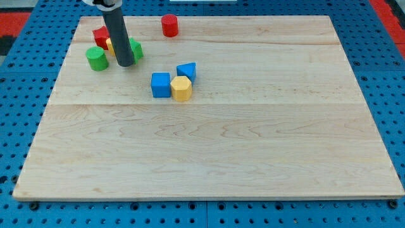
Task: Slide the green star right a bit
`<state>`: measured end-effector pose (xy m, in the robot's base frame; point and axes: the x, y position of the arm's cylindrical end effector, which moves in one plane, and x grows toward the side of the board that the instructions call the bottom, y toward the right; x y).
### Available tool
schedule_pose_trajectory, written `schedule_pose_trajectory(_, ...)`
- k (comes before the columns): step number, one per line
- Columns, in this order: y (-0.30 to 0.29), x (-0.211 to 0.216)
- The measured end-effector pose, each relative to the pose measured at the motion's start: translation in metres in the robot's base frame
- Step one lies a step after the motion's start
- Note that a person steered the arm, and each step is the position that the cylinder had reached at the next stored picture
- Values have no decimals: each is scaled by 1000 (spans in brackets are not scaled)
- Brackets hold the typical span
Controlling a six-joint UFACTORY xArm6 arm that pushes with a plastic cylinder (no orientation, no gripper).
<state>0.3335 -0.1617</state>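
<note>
Green star (135, 49) lies near the top left of the wooden board (253, 145), partly hidden behind our rod (118, 35); our tip (125, 64) stands just at its left, seeming to touch it. We carry no jaws, only this rod. Lower right sit the blue cube (161, 85), yellow hexagon (181, 88) and blue triangle (186, 71). A green cylinder (97, 58) is left of the tip, a red cylinder (169, 25) higher.

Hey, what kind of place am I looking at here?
Probably a robotics lab bench: a wooden board lies on a blue perforated surface, with small blocks such as the red cylinder and my tip among them.
</note>
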Motion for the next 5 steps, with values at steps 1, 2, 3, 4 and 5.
schedule_pose_trajectory(1, -52, 1)
schedule_pose_trajectory(2, -37, -3)
schedule_pose_trajectory(3, 5, -5)
schedule_pose_trajectory(4, 23, -6)
schedule_pose_trajectory(5, 15, -7)
